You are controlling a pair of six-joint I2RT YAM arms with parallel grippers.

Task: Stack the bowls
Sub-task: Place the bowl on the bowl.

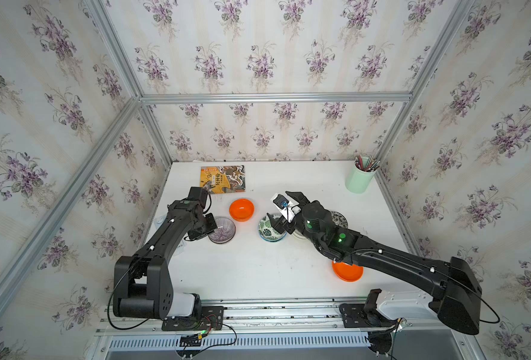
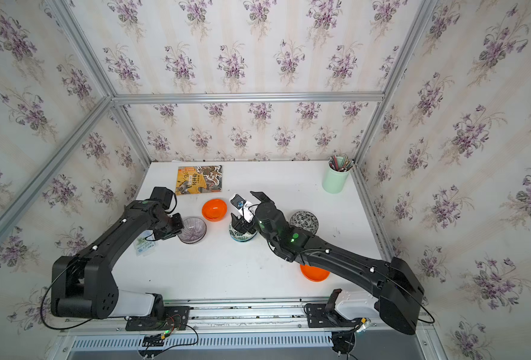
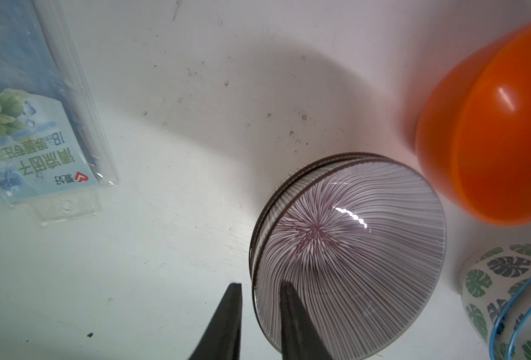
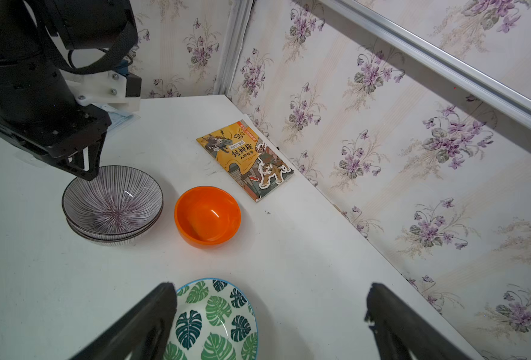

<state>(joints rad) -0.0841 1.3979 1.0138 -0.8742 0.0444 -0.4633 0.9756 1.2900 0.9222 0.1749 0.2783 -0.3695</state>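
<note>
— Purple stripes, that pair: where are they?

— Striped bowls (image 3: 351, 243) sit nested, one in the other, on the counter (image 3: 180, 265), right at the left pincer (image 3: 261, 285). Its jaws stand a little apart astride the top bowl's rim, one finger inside and one outside (a sliver of counter shows between the outer finger and the rim), so nothing is clamped.

— And the right pincer?

— Right pincer (image 4: 270, 290) is spread wide and holds nothing. A leaf bowl (image 4: 214, 318) stands below it, close to one finger.

— Other bowls?

— An orange bowl (image 4: 208, 215) stands upright between the two pincers, just beside the striped pair and not touching it. A floral bowl (image 2: 304, 219) lies behind the right pincer, beside its wrist. A second orange bowl (image 1: 348, 271) is nearer the front, partly under that arm.

— Anything else?

— A book (image 4: 245, 159) lies flat beyond both pincers. A cup (image 1: 359, 177) of pencils stands well away from the right one, and a packet (image 3: 24, 124) lies on the left one's outer side.
</note>
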